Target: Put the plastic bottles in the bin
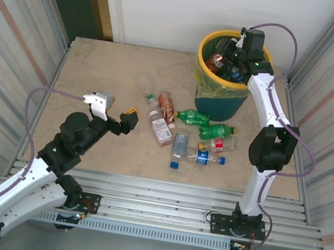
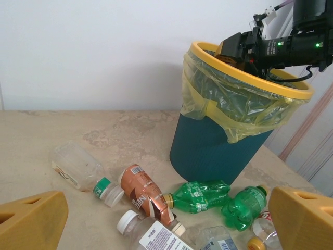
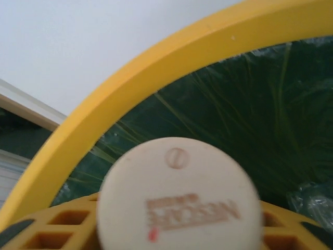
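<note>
Top: right end effector (image 1: 232, 54) hung over the bin (image 1: 222, 105), opening around a brown bottle (image 1: 217, 61), apparently for the drop. The other plastic bottles (image 1: 194, 136) lay on the bench (image 1: 99, 68).
Left wrist: left end effector (image 2: 166, 224) was released and faced them, likely for the next pick.
Right wrist: the bottle's white cap (image 3: 179, 200) sat inside the yellow rim (image 3: 130, 88).

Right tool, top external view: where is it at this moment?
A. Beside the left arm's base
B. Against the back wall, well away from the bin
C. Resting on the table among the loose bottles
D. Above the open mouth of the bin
D: the right tool hangs inside the yellow rim of the bin, with a white-capped bottle between its fingers.
</note>
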